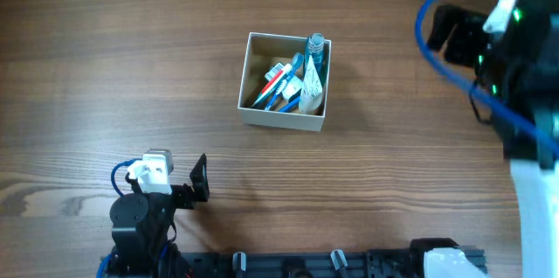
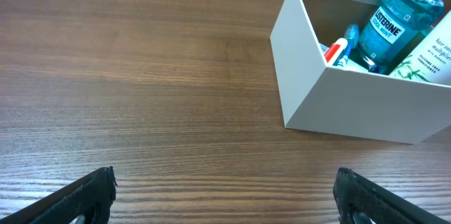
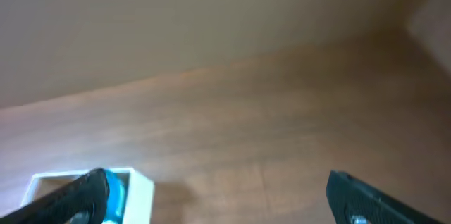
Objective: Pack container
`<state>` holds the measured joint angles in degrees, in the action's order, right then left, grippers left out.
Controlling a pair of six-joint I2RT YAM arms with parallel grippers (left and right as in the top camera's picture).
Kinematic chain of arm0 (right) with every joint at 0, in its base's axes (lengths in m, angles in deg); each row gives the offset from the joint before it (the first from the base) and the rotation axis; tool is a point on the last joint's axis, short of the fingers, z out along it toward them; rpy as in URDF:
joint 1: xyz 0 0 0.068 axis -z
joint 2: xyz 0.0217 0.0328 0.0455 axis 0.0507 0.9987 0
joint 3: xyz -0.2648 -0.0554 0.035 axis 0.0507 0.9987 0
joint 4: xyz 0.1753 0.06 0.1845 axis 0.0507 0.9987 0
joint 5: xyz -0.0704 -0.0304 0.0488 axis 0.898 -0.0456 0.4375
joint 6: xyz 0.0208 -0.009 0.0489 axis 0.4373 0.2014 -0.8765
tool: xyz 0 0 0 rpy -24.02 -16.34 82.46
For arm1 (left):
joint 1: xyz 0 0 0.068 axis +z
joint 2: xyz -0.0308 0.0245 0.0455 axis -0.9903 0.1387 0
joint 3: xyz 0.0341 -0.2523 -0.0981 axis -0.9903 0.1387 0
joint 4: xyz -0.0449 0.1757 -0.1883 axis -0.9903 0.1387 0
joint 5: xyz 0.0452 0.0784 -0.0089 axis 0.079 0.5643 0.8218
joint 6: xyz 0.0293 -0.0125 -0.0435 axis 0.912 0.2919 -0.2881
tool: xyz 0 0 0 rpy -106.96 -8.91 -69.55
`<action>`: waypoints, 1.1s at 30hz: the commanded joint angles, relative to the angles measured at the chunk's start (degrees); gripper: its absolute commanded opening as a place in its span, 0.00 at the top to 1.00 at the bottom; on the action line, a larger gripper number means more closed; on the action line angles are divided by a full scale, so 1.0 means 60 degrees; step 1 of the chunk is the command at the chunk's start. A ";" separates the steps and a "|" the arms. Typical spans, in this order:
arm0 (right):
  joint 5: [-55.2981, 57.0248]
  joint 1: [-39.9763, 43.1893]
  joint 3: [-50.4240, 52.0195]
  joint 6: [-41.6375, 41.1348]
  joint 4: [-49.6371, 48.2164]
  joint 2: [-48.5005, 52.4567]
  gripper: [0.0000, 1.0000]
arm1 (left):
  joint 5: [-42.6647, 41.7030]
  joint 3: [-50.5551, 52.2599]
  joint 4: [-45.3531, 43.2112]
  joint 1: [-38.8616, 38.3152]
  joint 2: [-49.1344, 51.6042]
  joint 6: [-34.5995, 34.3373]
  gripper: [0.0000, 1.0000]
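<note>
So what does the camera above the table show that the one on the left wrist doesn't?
Only the overhead view shows the right arm and the whole container, with all four walls. Only the left wrist view shows the Listerine label on the mouthwash bottle and the print on the white tube beside it. Both views show the wooden table, the container with toiletries inside, and the left gripper, which is open and holding nothing.
</note>
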<state>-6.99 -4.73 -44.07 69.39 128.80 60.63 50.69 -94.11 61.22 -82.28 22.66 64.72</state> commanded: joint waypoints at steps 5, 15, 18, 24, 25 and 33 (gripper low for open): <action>-0.1260 0.0004 0.3993 0.1359 -0.1985 -0.3242 0.00 | -0.0361 0.0200 0.0062 0.0062 -0.0095 0.0051 0.00; -0.1672 0.0004 0.8499 0.1333 -0.3264 -0.7235 0.00 | -0.0361 0.0200 0.0062 0.0062 -0.0095 0.0051 0.00; -0.1679 0.0004 0.9544 0.1333 -0.3253 -0.8375 0.00 | -0.0361 0.0200 0.0062 0.0062 -0.0095 0.0047 0.00; -0.1679 0.0004 1.0684 0.1330 -0.3249 -0.9708 0.00 | -0.0361 0.0200 0.0062 0.0062 -0.0095 0.0047 0.00; -0.1679 0.0004 1.0826 0.1333 -0.3249 -0.9828 0.00 | -0.0357 0.0200 0.0062 0.0062 -0.0095 0.0047 0.00; -0.1938 0.0004 1.1868 0.1300 -0.3330 -1.0510 0.00 | -0.0361 0.0200 0.0062 0.0062 -0.0095 0.0047 0.00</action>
<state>-16.48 -4.73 24.80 76.87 109.61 -0.46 50.63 -94.06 61.26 -82.28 22.64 64.72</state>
